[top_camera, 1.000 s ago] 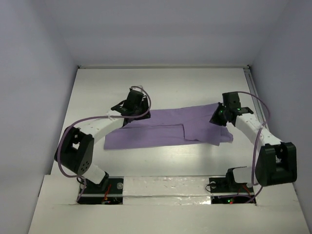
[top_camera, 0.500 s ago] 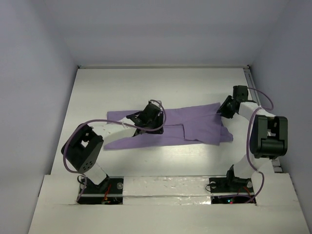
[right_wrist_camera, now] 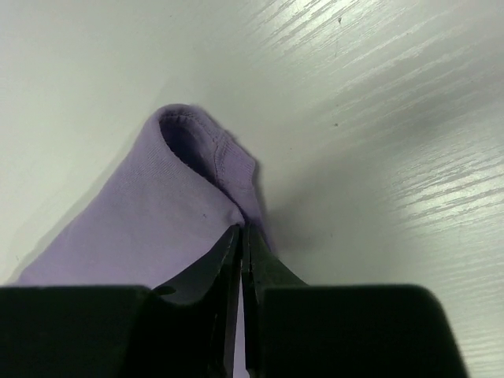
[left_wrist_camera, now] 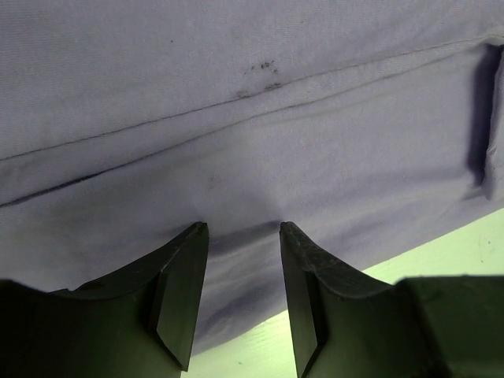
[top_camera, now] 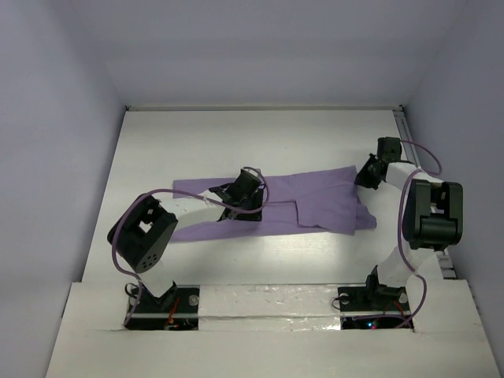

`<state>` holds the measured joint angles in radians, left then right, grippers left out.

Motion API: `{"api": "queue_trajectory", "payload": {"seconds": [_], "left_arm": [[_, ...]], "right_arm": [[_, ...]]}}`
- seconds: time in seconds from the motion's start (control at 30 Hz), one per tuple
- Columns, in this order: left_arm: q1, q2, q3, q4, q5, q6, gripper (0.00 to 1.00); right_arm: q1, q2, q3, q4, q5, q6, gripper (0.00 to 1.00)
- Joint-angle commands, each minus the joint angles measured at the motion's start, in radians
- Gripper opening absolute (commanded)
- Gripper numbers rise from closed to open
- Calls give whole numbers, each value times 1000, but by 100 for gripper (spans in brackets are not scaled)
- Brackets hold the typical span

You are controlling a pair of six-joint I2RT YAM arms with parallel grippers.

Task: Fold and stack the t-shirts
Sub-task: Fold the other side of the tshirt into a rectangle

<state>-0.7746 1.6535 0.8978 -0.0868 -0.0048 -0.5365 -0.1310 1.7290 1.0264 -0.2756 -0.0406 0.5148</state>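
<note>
The lavender t-shirt (top_camera: 315, 201) lies partly folded across the middle of the white table. My left gripper (top_camera: 236, 206) is open and sits low over the shirt's left-centre, near its front edge; in the left wrist view the fingers (left_wrist_camera: 185, 291) straddle flat cloth (left_wrist_camera: 236, 118) with nothing between them. My right gripper (top_camera: 364, 175) is at the shirt's far right corner. In the right wrist view its jaws (right_wrist_camera: 241, 236) are shut on a hemmed edge of the t-shirt (right_wrist_camera: 157, 220), pinched just above the table.
White walls enclose the table on three sides. A rail (top_camera: 403, 126) runs along the right edge. The raised white ledge (top_camera: 268, 303) with both arm bases is at the front.
My left gripper swung from the back left over onto the shirt's left-centre and settled lower. My right arm folded up, its gripper moving to the shirt's far right corner.
</note>
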Motion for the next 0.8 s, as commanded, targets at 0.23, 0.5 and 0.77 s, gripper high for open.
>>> {"api": "queue_trajectory", "payload": {"seconds": [0.23,0.5,0.77], "left_arm": [[-8,34,-16,4,-12,-3,39],[-8,45,-39,-4,-15,3,38],[-8,48,-53,-4,-14,1,38]], "right_arm": [[-4,-3,72,13,34,-41,2],[-4,49,145,1,64,-53,1],[-4,99,178,23,59,-64,2]]}}
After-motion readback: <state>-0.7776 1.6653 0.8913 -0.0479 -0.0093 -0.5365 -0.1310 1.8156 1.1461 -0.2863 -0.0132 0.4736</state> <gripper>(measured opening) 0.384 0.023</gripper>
